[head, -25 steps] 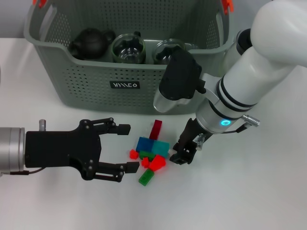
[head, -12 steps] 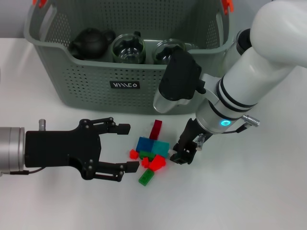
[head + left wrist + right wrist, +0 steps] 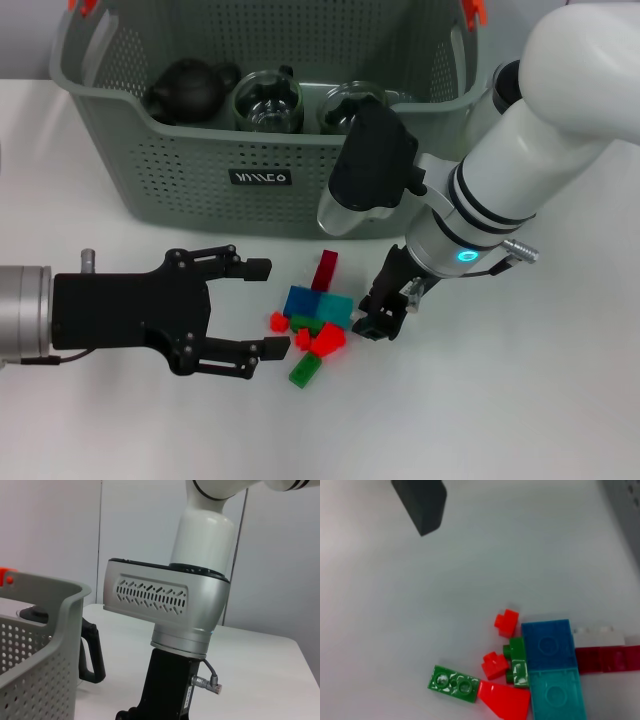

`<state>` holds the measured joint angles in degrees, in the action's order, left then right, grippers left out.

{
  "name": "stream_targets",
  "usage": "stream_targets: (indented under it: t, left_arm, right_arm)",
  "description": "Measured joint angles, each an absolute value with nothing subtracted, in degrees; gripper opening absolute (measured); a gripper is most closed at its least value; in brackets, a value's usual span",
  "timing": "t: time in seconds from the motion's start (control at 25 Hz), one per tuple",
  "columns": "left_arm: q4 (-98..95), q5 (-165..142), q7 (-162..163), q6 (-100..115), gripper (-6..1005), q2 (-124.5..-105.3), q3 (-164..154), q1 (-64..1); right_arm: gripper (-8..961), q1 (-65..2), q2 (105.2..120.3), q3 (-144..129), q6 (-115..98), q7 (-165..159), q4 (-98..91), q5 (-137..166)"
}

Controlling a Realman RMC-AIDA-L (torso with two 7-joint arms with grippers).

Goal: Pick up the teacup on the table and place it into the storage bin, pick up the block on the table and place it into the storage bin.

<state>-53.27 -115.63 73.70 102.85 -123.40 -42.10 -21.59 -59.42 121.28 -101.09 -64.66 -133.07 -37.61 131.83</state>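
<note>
The grey-green storage bin stands at the back of the table. Inside it a glass teacup sits beside a black teapot. Several small blocks in red, green and blue lie in a cluster on the table in front of the bin, also seen close up in the right wrist view. My right gripper points down just right of the cluster, open and holding nothing; one finger of my left gripper shows in the right wrist view. Left of the cluster my left gripper is open and empty.
A second glass vessel sits in the bin, partly hidden by my right arm. A black handle shows past the bin's corner in the left wrist view. Bare white table lies in front of and right of the blocks.
My right gripper has closed somewhat. The left gripper and the blocks have not moved.
</note>
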Motion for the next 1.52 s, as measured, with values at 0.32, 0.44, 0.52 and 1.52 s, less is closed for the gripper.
stream_targets:
  t: [0.32, 0.44, 0.52, 1.52]
  left_arm:
    - [-53.26, -115.66, 73.73, 102.83, 878, -123.40, -42.10, -21.55]
    - [-53.25, -115.64, 73.74, 102.83, 878, -123.40, -42.10, -21.61]
    - [-53.26, -115.60, 73.74, 102.83, 878, -123.40, -42.10, -21.62]
    - [-53.26, -115.49, 73.74, 102.94, 876, -123.40, -42.10, -21.62]
  right_arm:
    - [295, -59.39, 121.29, -101.07, -65.11, -132.97, -37.71, 131.82]
    - [330, -59.35, 121.30, -101.10, -65.09, -132.98, -37.56, 131.77]
    - [347, -59.34, 121.35, -101.27, -64.93, -132.98, -37.47, 131.75]
    - [152, -59.28, 121.13, -103.16, -64.84, -134.26, -38.03, 131.47]
